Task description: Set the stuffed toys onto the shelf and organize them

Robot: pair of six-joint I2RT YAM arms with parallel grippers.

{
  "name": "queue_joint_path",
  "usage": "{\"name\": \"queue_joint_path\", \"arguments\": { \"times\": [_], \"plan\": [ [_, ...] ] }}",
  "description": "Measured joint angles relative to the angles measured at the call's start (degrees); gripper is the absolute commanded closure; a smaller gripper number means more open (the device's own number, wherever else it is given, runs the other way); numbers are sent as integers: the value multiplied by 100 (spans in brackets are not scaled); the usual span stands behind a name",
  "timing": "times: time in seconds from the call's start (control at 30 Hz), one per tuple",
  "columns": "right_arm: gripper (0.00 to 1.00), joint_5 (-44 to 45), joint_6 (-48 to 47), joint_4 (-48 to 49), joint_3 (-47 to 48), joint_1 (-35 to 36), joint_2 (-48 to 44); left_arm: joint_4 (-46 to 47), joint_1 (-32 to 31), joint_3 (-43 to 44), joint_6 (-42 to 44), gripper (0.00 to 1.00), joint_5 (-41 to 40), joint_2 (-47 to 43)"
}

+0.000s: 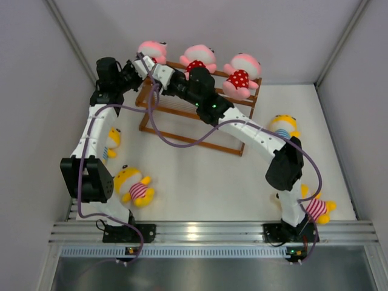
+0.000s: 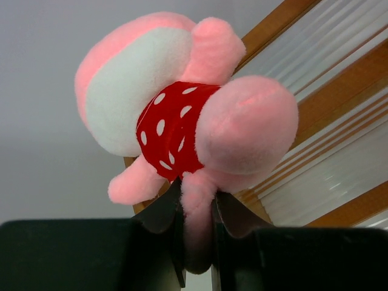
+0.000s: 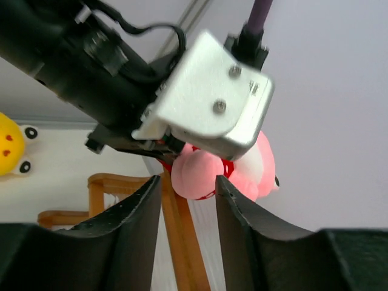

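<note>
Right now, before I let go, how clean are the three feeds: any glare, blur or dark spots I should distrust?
Top external: evenly lit and sharp, but the held pink toy has a washed-out, glowing head. Left wrist: that toy is crisp, the shelf rails behind it smear into pale streaks, and the left pincer is near black. Right wrist: the right pincer is dark and underexposed.

My left fingers (image 2: pixel 159 213) look matt black plastic, the pink toy (image 2: pixel 242 124) fuzzy plush cloth, its red outfit (image 2: pixel 170 130) smoother fabric, the shelf (image 2: pixel 339 86) glossy wood.
</note>
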Motion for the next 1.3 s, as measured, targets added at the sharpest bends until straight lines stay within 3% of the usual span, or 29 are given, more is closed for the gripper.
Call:
{"name": "queue_joint_path", "arguments": {
  "times": [0.53, 0.57, 0.6, 0.7, 1.1, 1.3],
  "plan": [
    [52, 754, -160, -17, -1934, 251, -1698, 105, 55, -120, 597, 86, 772, 2],
    [50, 800, -157, -9, -1969, 251, -1742, 105, 55, -120, 597, 80, 782, 11],
    [50, 846, -149, 0, -2017, 251, -1799, 105, 55, -122, 608, 63, 787, 13],
    [47, 914, -98, 2, -2146, 254, -2009, 105, 59, -122, 638, 49, 785, 35],
    [43, 1062, 282, 74, -2618, 256, -2872, 35, 264, -321, 542, 30, 664, 59],
    [36, 1108, 459, -22, -2693, 258, -3016, -46, 280, -389, 468, 17, 629, 7]
  ]
}}
